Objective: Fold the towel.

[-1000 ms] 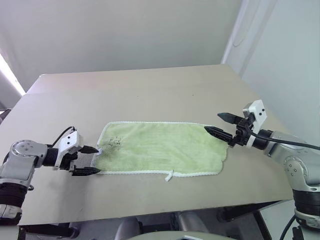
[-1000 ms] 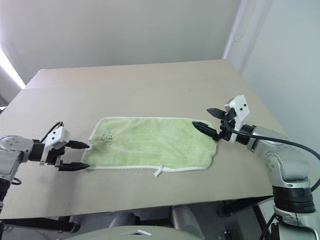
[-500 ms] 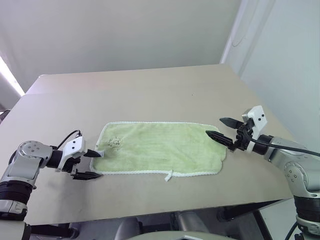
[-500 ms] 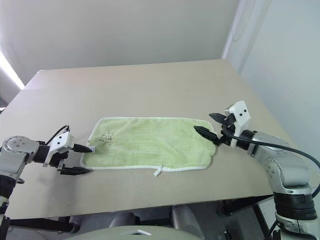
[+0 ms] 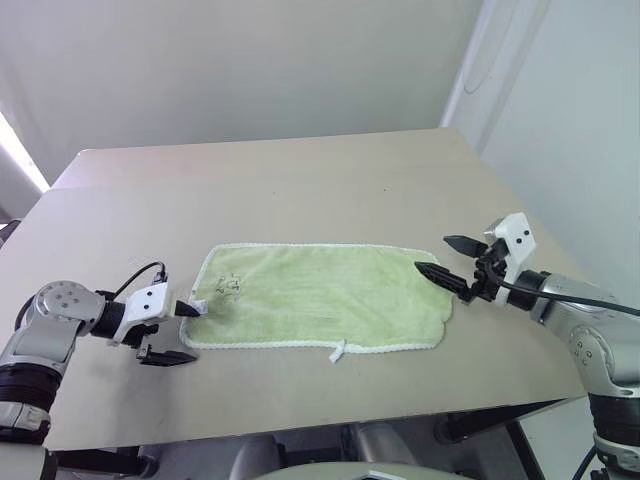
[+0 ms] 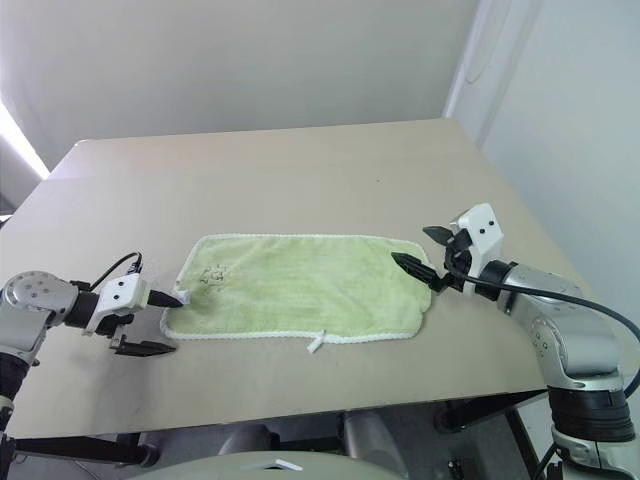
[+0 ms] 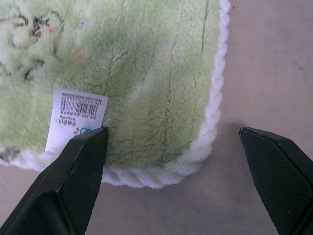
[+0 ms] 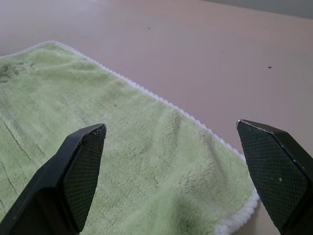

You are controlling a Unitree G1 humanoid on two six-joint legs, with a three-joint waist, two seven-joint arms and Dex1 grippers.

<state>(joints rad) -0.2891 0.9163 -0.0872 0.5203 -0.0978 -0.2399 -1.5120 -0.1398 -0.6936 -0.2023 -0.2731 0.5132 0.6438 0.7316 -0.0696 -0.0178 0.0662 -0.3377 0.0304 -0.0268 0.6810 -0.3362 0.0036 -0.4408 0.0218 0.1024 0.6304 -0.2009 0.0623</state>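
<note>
towel (image 5: 320, 295) flat | left gripper (image 5: 176, 332) and right gripper (image 5: 446, 256) both wide, empty | risk: left fingers straddle the near-left corner, might just bunch it

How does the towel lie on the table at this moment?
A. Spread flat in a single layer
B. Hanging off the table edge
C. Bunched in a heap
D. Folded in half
A: the towel lies spread out as one flat rectangle on the table, its white edging visible all round, with both open grippers at its two short ends.
</note>
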